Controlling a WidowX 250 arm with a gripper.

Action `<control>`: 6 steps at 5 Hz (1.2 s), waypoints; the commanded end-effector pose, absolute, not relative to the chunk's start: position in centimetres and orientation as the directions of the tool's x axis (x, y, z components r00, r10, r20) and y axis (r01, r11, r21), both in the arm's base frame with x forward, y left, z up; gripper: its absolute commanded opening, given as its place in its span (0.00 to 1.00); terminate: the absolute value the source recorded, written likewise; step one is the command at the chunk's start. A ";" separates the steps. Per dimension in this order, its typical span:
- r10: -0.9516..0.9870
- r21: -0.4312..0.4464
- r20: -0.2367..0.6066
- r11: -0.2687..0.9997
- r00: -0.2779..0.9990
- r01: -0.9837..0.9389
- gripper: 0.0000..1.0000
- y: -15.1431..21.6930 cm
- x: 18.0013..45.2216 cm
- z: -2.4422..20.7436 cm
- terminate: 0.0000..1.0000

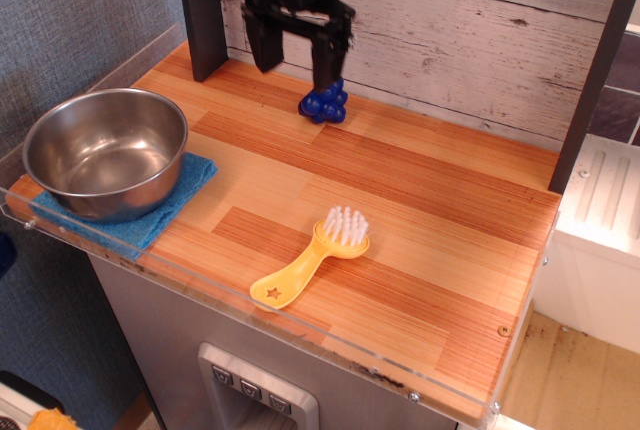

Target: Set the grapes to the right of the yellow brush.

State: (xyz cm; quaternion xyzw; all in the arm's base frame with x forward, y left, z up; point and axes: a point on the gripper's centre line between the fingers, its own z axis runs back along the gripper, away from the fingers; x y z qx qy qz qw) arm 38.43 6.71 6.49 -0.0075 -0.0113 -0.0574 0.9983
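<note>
Jaws: the gripper hangs spread over the grapes, holding nothing.
Grapes: rear of the worktop, far from the yellow brush.
Risk: off-centre descent — one finger could nudge the glossy bunch away.

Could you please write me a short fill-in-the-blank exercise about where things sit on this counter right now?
1. The steel bowl rests on a folded cloth whose colour is ____.
2. The pincer, its jaws apart, is above the ____ by the back wall.
3. The yellow brush lies with its white bristles pointing ____.
4. The cutout in the brush handle has the shape of a ____.

Missing words: blue; grapes; up; star.
</note>
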 end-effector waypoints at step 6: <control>0.009 -0.039 0.131 0.999 0.991 -0.004 0.00 6.8 41.0 7.7 0.00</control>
